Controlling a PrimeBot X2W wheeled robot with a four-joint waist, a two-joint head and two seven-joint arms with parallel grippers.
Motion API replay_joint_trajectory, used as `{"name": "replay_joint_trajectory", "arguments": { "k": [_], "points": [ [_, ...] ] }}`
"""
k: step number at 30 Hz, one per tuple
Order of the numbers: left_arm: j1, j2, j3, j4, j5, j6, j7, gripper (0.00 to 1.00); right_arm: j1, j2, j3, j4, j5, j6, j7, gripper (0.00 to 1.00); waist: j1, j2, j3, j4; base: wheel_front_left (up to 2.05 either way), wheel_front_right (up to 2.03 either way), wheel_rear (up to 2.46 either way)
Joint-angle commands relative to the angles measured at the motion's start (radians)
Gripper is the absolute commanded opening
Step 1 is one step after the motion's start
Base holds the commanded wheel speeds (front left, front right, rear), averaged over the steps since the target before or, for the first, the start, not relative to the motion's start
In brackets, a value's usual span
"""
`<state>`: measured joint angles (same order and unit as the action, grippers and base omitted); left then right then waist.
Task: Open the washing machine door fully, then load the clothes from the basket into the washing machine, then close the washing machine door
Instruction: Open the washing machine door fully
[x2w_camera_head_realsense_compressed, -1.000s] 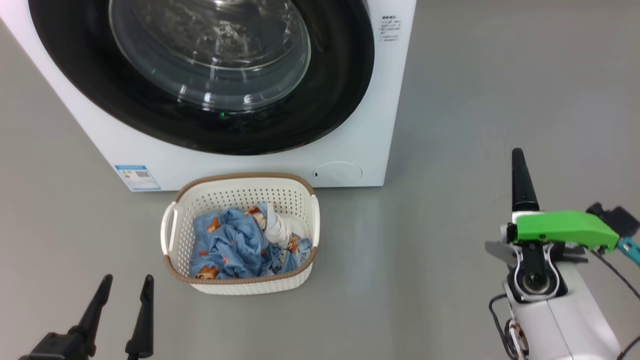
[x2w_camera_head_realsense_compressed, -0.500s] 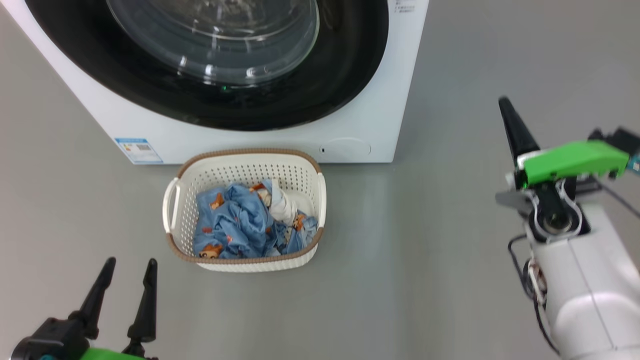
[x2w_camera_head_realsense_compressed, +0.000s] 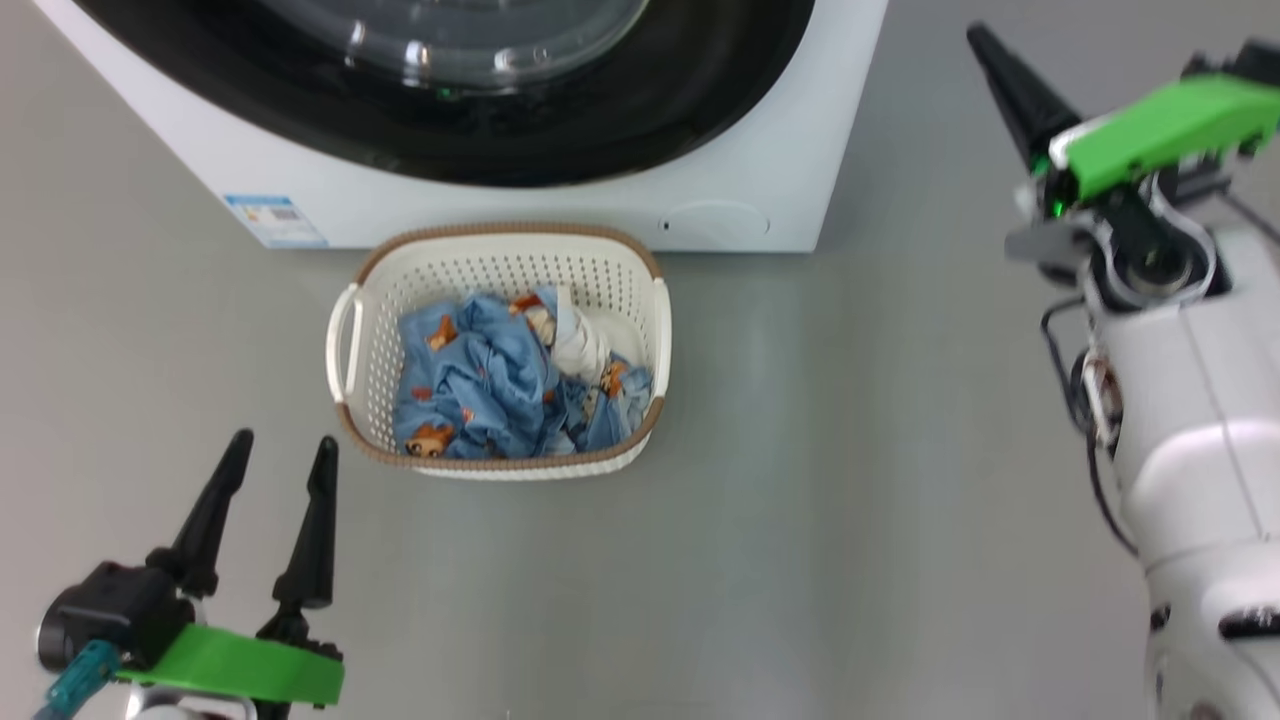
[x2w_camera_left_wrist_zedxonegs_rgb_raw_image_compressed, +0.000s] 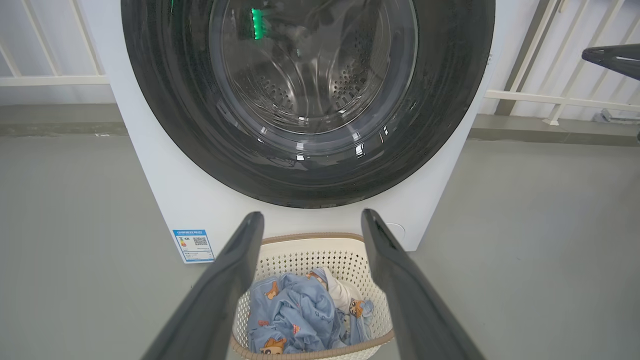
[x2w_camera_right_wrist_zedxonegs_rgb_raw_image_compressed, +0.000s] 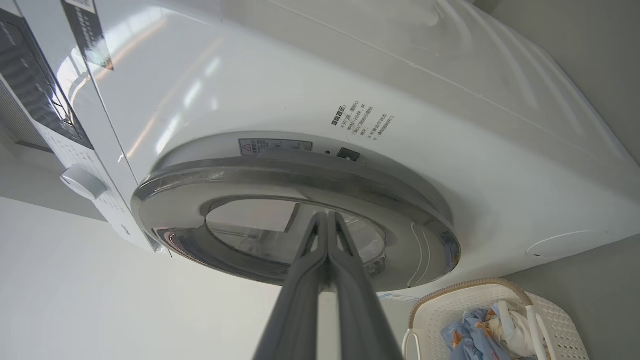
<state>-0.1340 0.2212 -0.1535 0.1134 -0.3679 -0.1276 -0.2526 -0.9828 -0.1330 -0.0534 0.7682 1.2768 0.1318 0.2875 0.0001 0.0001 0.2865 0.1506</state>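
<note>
Lifted further up beside washing machine (x2w_camera_head_realsense_compressed: 810, 180), right gripper (x2w_camera_head_realsense_compressed: 985, 45) clenched on nothing, left gripper (x2w_camera_head_realsense_compressed: 283, 443) spread wide near basket (x2w_camera_head_realsense_compressed: 500, 230); door (x2w_camera_head_realsense_compressed: 600, 150) not opened yet, clothes (x2w_camera_head_realsense_compressed: 470, 380) all in basket on floor before washing machine, every step left.

blue energy sticker (x2w_camera_left_wrist_zedxonegs_rgb_raw_image_compressed: 194, 245) with qr code, low on washing machine (x2w_camera_left_wrist_zedxonegs_rgb_raw_image_compressed: 175, 210) front, print too small to read. small black chinese print (x2w_camera_right_wrist_zedxonegs_rgb_raw_image_compressed: 362, 121) and warning-triangle label (x2w_camera_right_wrist_zedxonegs_rgb_raw_image_compressed: 275, 146) by washing machine door (x2w_camera_right_wrist_zedxonegs_rgb_raw_image_compressed: 175, 200), both illegible.
</note>
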Motion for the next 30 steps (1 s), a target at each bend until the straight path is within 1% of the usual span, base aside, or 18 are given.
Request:
{"name": "replay_joint_trajectory", "arguments": {
  "k": [1, 10, 11, 14, 21, 30],
  "points": [
    [-0.039, 0.03, 0.029, -0.028, -0.012, -0.003, -0.009, 1.0, -0.053, 0.014, 0.003, -0.013, -0.021, -0.001, 0.02, 0.0, 0.0, -0.0001, 0.035, 0.016, 0.0, 0.0, 0.0],
    [-0.081, 0.033, -0.003, -0.039, -0.038, -0.003, -0.009, 1.0, -0.254, 0.006, -0.072, 0.091, -0.086, -0.001, 0.079, 0.0, 0.0, -0.0001, 0.104, 0.047, 0.0, 0.0, 0.0],
    [-0.089, 0.033, -0.008, -0.042, -0.042, -0.003, -0.009, 1.0, -0.299, 0.006, -0.088, 0.118, -0.104, -0.001, 0.085, 0.0, 0.0, -0.0001, 0.119, 0.053, 0.0, 0.0, 0.0],
    [-0.105, 0.033, -0.017, -0.047, -0.049, -0.003, -0.009, 1.0, -0.365, 0.011, -0.103, 0.157, -0.137, -0.001, 0.089, 0.0, 0.0, -0.0001, 0.142, 0.063, 0.0, 0.0, 0.0],
    [-0.148, 0.026, -0.043, -0.058, -0.065, -0.003, -0.009, 1.0, -0.506, 0.035, -0.127, 0.253, -0.219, -0.001, 0.071, 0.0, 0.0, -0.0001, 0.197, 0.086, 0.0, 0.0, 0.0],
    [-0.189, 0.017, -0.078, -0.075, -0.08, -0.003, -0.009, 1.0, -0.627, 0.06, -0.151, 0.348, -0.287, -0.001, 0.03, 0.0, 0.0, -0.0001, 0.244, 0.114, 0.0, 0.0, 0.0]
  ]
}}
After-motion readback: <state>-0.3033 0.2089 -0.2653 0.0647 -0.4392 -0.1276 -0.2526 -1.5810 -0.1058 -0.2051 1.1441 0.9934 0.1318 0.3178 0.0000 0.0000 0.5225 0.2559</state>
